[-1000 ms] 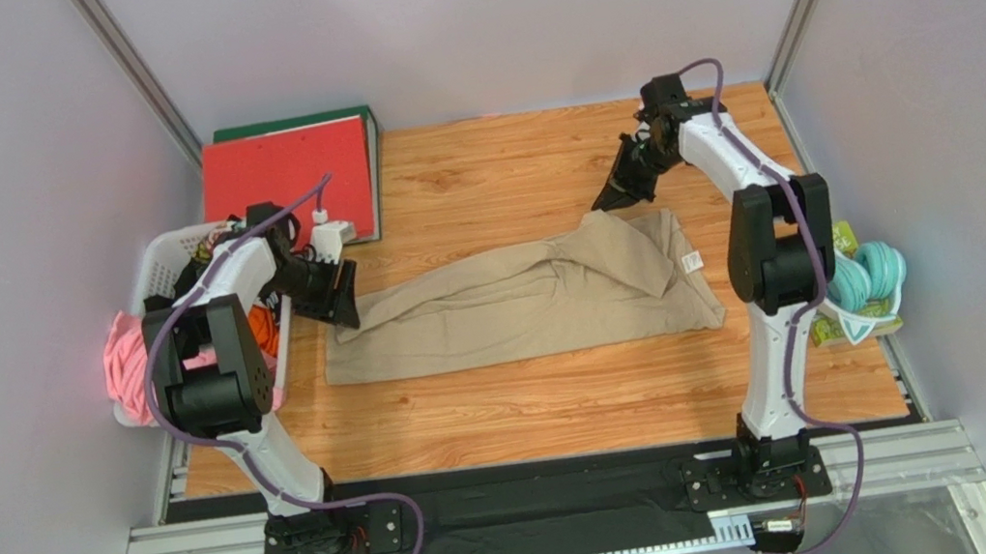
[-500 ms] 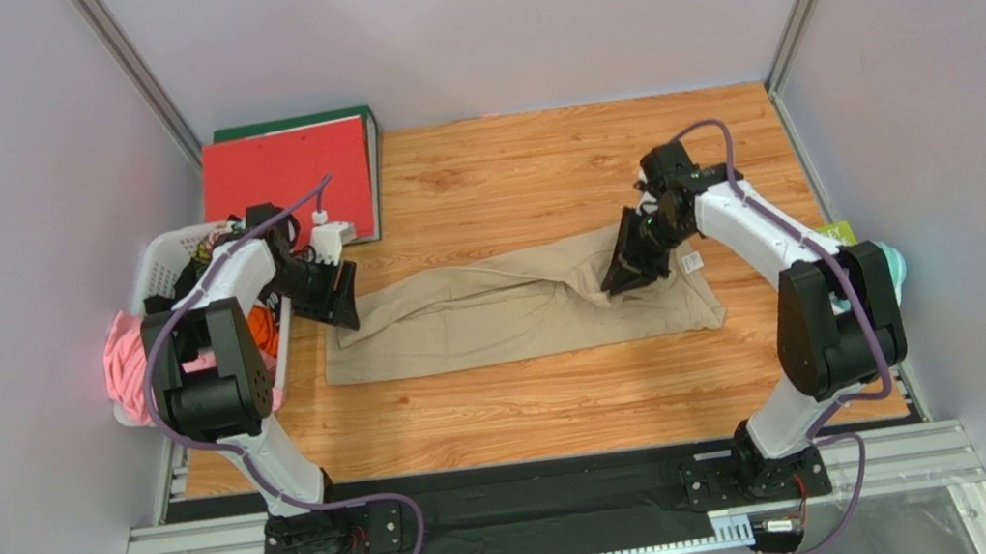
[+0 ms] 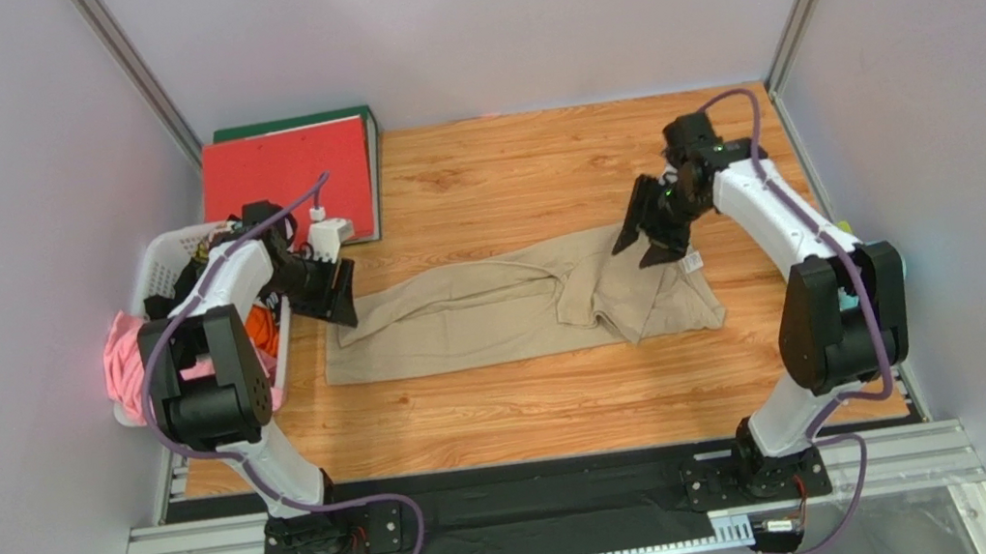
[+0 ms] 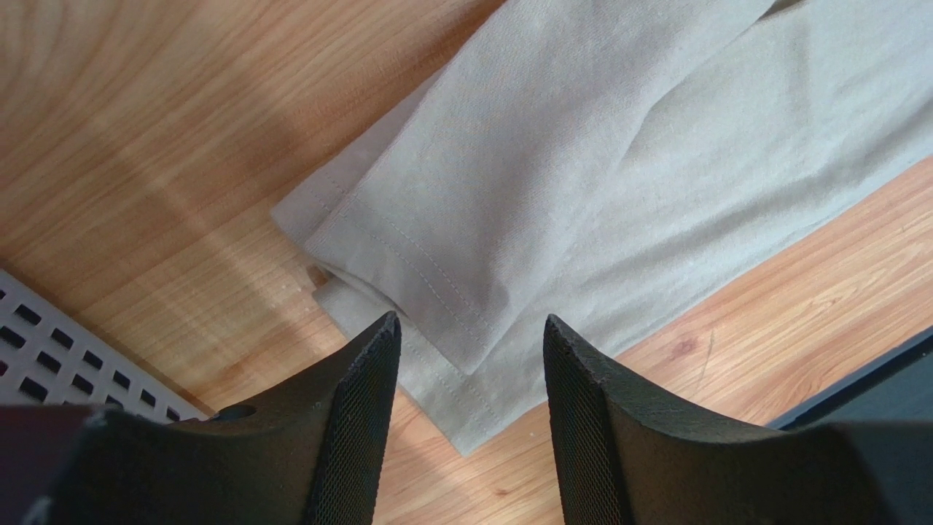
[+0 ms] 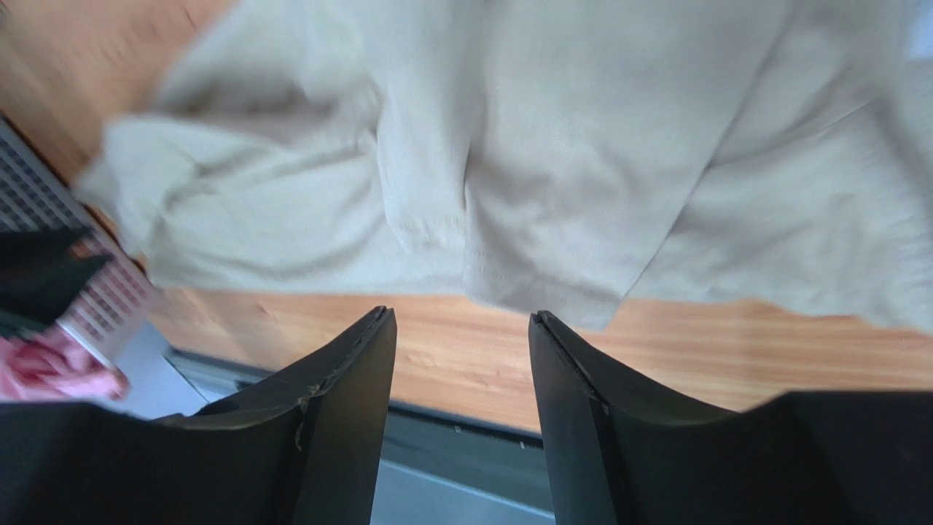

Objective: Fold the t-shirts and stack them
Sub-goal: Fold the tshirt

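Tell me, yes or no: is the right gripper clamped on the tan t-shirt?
No: in the right wrist view the right gripper stands open, and the t-shirt lies beyond it with no cloth pinched.

A tan t-shirt lies on the wooden table, spanning from the left gripper to beneath the right gripper; a red folder rests beyond the left gripper.

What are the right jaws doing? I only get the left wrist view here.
Observer: The right jaws stand open with nothing between them, above the right part of the tan t-shirt.
Operator: How does that end lie?
Observer: Bunched, with a flap doubled over toward the near edge and a small white label beside it.
Operator: Anything left of my arm?
Observer: A white basket with pink cloth hanging over its side.
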Available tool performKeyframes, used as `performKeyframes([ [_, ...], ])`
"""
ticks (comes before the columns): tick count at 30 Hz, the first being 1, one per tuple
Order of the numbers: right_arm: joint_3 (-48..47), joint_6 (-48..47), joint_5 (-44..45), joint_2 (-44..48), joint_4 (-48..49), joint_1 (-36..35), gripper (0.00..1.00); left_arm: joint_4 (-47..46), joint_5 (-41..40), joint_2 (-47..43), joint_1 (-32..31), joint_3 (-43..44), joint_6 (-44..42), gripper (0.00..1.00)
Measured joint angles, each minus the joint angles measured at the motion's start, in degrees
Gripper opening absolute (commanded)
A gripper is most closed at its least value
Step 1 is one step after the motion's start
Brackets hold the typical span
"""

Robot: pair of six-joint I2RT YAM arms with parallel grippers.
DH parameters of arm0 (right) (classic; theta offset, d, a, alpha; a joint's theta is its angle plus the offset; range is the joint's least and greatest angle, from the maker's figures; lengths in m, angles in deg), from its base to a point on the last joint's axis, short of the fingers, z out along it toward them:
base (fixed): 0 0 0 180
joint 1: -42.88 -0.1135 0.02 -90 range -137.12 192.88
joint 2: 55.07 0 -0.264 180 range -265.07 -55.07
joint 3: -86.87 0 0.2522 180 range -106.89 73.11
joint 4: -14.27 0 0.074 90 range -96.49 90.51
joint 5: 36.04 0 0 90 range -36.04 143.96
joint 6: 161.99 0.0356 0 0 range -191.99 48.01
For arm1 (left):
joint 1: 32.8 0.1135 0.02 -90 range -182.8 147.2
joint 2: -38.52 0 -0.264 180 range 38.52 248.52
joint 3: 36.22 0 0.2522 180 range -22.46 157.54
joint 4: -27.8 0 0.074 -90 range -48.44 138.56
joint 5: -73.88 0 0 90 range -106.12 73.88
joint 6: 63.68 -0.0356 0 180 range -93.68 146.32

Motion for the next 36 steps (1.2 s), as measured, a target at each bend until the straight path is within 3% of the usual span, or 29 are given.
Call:
performKeyframes([
  [6, -9.20, 0.07, 5.05, -6.75, 1.03, 8.68, 0.47, 0.15, -0.17, -1.42, 0.00, 0.00, -0.90, 0.57],
  [12, -9.77, 0.35, 7.30, -14.60, 1.42, 8.11, 0.42, 0.24, -0.42, -1.42, 0.00, -0.02, -1.09, 0.57],
  [17, -10.38, 0.42, 7.89, -17.79, 1.42, 8.41, 0.51, 0.26, -0.76, -1.42, 0.02, -0.02, -1.27, 0.57],
  [22, -10.43, 0.20, 9.49, -17.86, 1.49, 10.47, 0.51, 0.39, -0.79, -1.44, 0.07, -0.02, -1.46, 0.57],
  [30, -11.58, -0.11, 9.33, -18.71, 1.79, 13.77, 0.38, 1.36, -0.76, -1.49, 0.13, -0.02, -1.75, 0.57],
  [36, -14.56, -0.13, 7.23, -22.62, 3.19, 13.70, 0.38, 1.79, -0.76, -1.49, 0.13, 0.00, -2.10, 0.57],
])
